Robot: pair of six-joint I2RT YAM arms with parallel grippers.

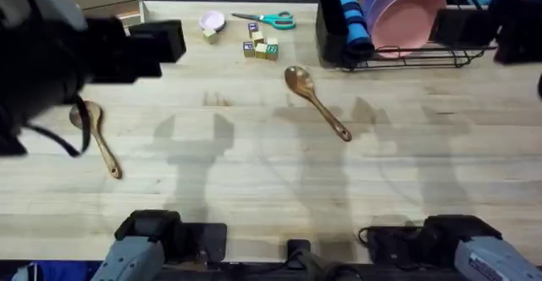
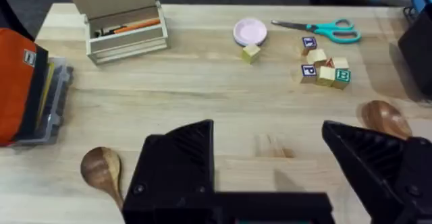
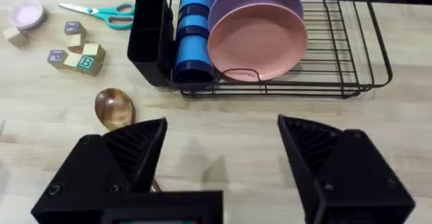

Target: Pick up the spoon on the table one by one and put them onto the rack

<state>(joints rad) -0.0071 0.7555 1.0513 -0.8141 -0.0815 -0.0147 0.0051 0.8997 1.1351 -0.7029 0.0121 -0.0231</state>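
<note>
Two tools are raised above the pale wood-plank tabletop (image 1: 254,188), both released and carrying nothing. The left tool (image 2: 270,177) hangs with jaws spread wide, one glossy brown wooden spoon (image 2: 101,170) lying just beside it near the left edge. The right tool (image 3: 223,163) is likewise spread, facing the black wire-frame dish rack (image 3: 351,82). A second brown wooden spoon (image 1: 315,101) lies mid-tabletop, handle angled toward the robot, near the rack's black cutlery caddy (image 3: 150,35). Judgement: neither spoon is racked yet; neither tool is positioned to grasp a spoon.
</note>
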